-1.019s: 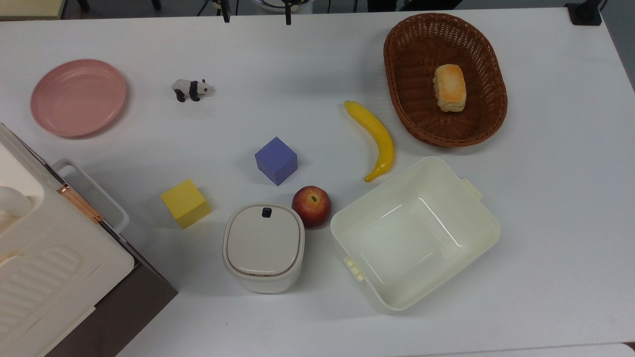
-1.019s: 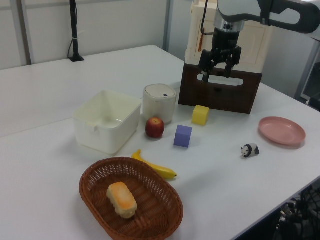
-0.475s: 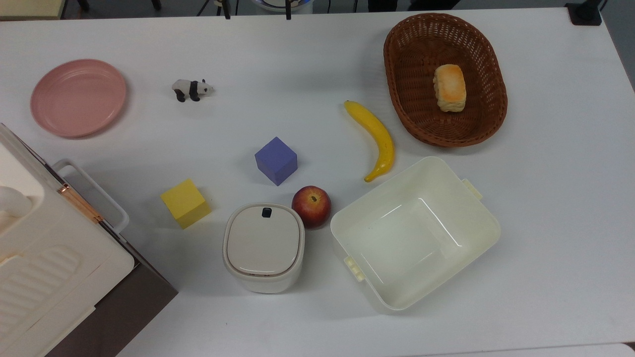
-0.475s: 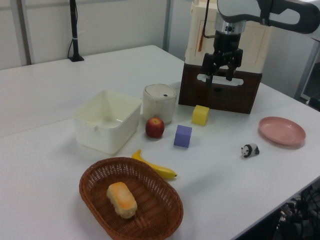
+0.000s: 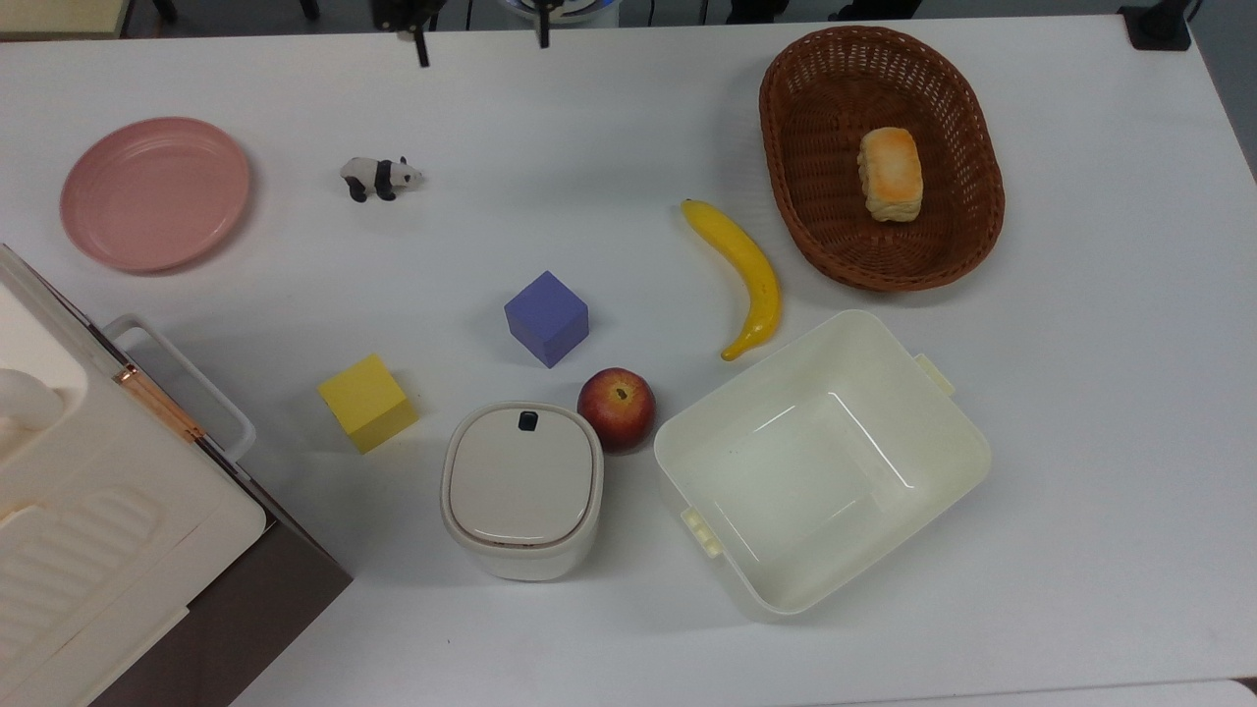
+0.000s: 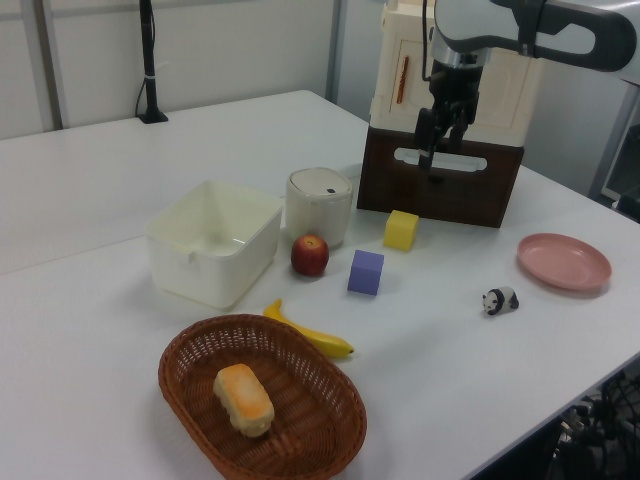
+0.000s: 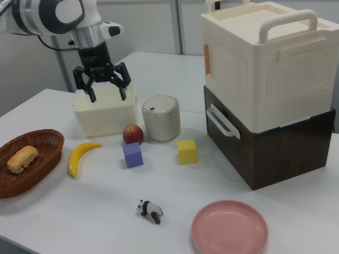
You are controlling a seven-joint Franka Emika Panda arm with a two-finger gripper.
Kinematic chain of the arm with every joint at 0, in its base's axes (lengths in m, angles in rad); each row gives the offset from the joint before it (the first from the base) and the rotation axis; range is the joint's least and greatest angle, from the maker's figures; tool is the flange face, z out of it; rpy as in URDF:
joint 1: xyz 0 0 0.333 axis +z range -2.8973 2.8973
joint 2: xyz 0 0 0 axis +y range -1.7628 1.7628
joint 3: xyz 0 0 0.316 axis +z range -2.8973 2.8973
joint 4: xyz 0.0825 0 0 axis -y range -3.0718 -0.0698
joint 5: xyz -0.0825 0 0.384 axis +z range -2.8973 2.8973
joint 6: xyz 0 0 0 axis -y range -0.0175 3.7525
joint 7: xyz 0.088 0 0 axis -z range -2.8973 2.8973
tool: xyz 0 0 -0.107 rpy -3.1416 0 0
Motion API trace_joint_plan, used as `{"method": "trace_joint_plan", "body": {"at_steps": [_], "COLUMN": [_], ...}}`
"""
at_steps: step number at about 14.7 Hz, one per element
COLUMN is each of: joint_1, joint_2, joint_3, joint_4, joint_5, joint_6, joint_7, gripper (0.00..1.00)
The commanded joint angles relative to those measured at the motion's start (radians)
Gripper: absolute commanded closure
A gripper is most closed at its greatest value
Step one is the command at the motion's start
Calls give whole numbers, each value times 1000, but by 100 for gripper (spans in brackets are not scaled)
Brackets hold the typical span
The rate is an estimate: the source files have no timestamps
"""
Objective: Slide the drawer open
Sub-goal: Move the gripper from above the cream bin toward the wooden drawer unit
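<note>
The gripper (image 7: 104, 85) hangs in the air with its two fingers (image 7: 90, 91) pointing down and spread wide apart. It holds nothing. The arm (image 7: 50, 13) above it is white and grey, and it comes in from the right view's left and bends down to the gripper. In the right view the gripper is up above the table (image 7: 63, 211), in front of the cream tub (image 7: 104, 114), well apart from the drawer. In the left view the gripper (image 6: 441, 135) shows in front of the drawer's handle, but the right view shows it is not touching it.

The drawer (image 7: 267, 145) is a dark brown box at the right view's right. Its white handle (image 7: 222, 123) is a loop on the front. The drawer looks shut. A big cream box (image 7: 262, 61) with a handle on top sits on it.

Near the tub are a small white bin (image 7: 160, 118) with a lid and a red apple (image 7: 133, 134). In front of them are a purple block (image 7: 132, 154) and a yellow block (image 7: 187, 151). A yellow banana (image 7: 79, 156) lies beside a brown basket (image 7: 39, 174) with a bread roll (image 7: 23, 157) in it. A toy panda (image 7: 150, 210) and a pink plate (image 7: 229, 229) are at the table's near edge in the right view.
</note>
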Motion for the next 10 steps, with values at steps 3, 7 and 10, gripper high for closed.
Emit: {"method": "trace_joint_plan", "body": {"at_steps": [3, 7, 10], "joint_1": [-90, -130, -147], "joint_2": [52, 145, 187], "joint_3": [4, 2, 1], "joint_4": [-8, -7, -7], "joint_5": [-22, -31, -80], "joint_6": [177, 402, 506], "joint_7": [-341, -341, -339], "gripper": [0, 0, 0]}}
